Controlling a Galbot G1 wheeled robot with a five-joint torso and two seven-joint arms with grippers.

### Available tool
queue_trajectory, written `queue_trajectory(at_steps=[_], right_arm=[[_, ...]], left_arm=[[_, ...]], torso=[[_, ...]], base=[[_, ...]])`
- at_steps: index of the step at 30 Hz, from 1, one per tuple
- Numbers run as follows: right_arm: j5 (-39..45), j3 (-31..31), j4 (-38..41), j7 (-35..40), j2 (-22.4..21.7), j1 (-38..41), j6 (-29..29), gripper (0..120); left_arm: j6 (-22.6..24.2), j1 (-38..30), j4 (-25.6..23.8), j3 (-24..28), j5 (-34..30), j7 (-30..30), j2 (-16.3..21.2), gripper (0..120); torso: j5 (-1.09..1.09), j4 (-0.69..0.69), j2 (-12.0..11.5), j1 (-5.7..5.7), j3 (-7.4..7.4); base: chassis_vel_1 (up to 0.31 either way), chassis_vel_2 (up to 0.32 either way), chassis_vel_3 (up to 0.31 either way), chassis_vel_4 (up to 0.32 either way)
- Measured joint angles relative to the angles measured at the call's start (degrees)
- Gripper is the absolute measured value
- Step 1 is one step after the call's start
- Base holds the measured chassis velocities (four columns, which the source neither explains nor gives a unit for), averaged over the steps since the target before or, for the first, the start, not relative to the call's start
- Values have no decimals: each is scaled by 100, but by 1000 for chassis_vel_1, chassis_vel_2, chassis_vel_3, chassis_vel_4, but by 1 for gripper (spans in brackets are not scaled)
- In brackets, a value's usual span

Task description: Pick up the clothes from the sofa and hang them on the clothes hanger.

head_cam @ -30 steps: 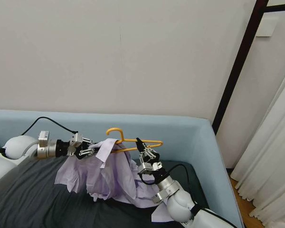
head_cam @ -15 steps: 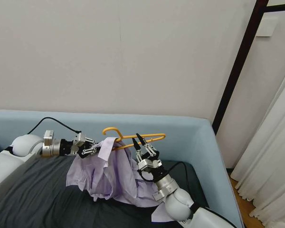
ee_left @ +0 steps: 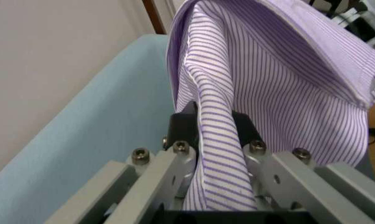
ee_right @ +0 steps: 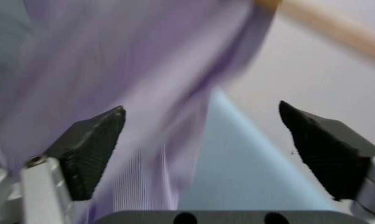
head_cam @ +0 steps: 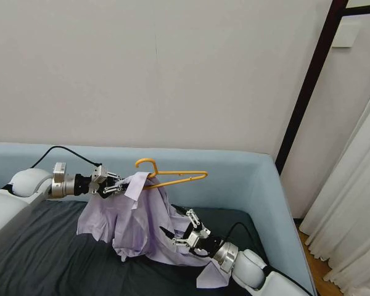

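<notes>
Head view: the left gripper (head_cam: 111,185) reaches in from the left, level with the sofa (head_cam: 246,169) back, its fingers clamped on a fold of the shirt (head_cam: 135,222) near the collar. Just beside it is the hanger (head_cam: 176,177), held up in the air. The hook rises over the collar, 1 end is tucked into the cloth and the other end juts out bare to the right. The shirt droops from there in loose folds, and its hem lies on the seat (head_cam: 43,259). The right gripper (head_cam: 184,232) sits low, under the bare end of the hanger, at the shirt's lower right edge, fingers spread wide. Whether they touch the cloth I cannot tell.

Left wrist view: the left gripper (ee_left: 215,137) pinches a strip of the striped shirt (ee_left: 268,79) between its 2 fingers. The rest of the shirt billows beyond, with the sofa (ee_left: 81,140) back alongside.

Right wrist view: the right gripper (ee_right: 206,149) has its 2 fingers (ee_right: 90,144) far apart with nothing between them. The blurred shirt (ee_right: 112,70) hangs close ahead, the hanger (ee_right: 336,29) bar crosses above, and the sofa (ee_right: 250,172) lies behind.
</notes>
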Motion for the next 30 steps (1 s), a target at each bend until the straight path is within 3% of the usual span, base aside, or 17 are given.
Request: queue_trajectory(at_steps=[1,6,10,19,24,27,30], right_arm=[[0,0,0,0,0,0,0,97],[-19,-88,-207,52,25,64,-1368,100],[-335,-175,-201,49,79,65,-1719,100],[-1289,-366,-285,39,153,2,-1856,100],[-1838,-463,-380,374,216,88,-2417,100],[-1814,-610,-356,601,247,142,-3006,100],[-1758,-683,-346,736,276,155,-3226,100]], left_arm=[[0,0,0,0,0,0,0,6],[1,180,-153,-131,-83,-29,152,6],[1,254,-182,-197,-89,-46,175,6],[-9,464,-221,-381,-97,-62,224,6],[-10,543,-301,-436,-122,-101,247,6],[-11,597,-348,-466,-127,-129,245,6],[-11,649,-383,-494,-128,-141,243,6]], torso=[[0,0,0,0,0],[-2,1,0,0,0],[-1,0,0,0,0],[-2,0,0,0,0],[-2,0,0,0,0],[-2,0,0,0,0],[-2,0,0,0,0]], base=[[0,0,0,0],[0,0,0,0],[0,0,0,0],[0,0,0,0],[0,0,0,0],[0,0,0,0],[0,0,0,0]])
